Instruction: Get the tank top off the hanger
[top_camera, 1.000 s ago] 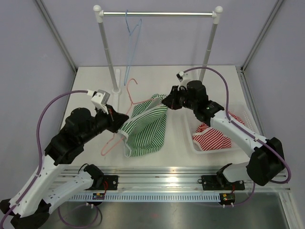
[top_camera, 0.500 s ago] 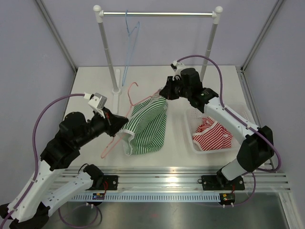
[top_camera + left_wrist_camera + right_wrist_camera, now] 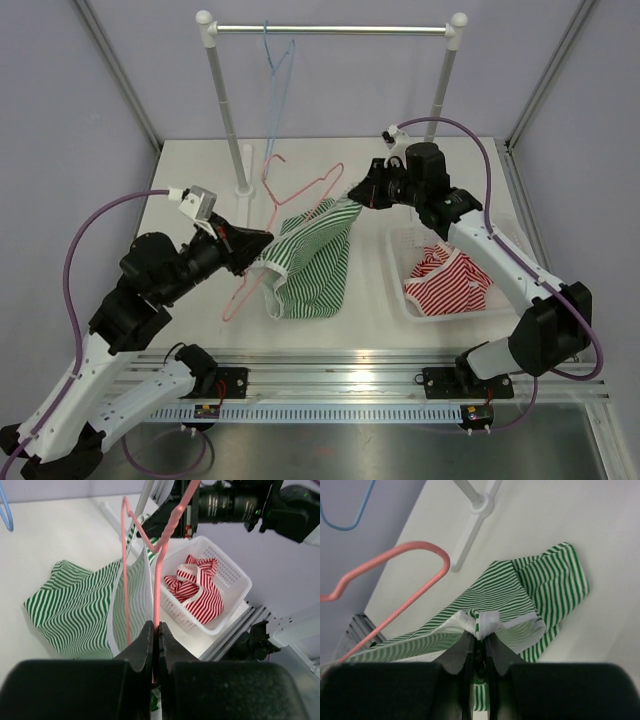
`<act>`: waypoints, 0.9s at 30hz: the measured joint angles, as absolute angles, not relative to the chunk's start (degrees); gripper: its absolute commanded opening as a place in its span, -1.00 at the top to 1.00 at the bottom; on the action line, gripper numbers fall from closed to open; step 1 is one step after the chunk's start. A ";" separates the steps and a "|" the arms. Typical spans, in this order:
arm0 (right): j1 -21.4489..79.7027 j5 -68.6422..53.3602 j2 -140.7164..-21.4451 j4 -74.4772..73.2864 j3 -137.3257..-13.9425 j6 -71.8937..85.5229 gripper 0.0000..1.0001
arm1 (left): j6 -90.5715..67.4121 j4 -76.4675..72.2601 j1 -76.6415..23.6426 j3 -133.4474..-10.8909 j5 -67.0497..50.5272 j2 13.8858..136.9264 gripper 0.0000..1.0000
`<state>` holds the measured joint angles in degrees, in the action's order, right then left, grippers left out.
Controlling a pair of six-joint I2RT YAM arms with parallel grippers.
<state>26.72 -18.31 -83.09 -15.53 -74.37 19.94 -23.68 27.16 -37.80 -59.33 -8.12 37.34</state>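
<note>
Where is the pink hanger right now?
In the top view the pink hanger is lifted left of centre, pinched by the left hand, against the green striped tank top, with the white basket to its right.

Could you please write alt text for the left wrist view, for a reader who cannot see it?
The left pincer is shut on a pink hanger, with a green striped tank top partly draped on it. Behind, a white basket holds a red striped garment.

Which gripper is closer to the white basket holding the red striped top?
Right. The right gripper holds the green top just left of the basket; the left gripper grips the pink hanger farther left.
</note>
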 measured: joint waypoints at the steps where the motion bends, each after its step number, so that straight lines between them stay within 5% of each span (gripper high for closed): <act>1: 26.52 -19.27 -82.74 -14.90 -73.76 20.43 0.98 | -23.99 26.15 -37.80 -59.05 -8.16 37.10 1.00; 14: 26.20 -40.27 -79.29 -0.89 -64.51 35.31 1.00 | -28.05 -3.99 -38.50 -54.15 -11.40 42.46 1.00; 27: 41.50 -33.10 -63.75 -12.82 -65.67 24.34 1.00 | -15.70 -30.87 -42.13 -54.74 -8.45 59.51 1.00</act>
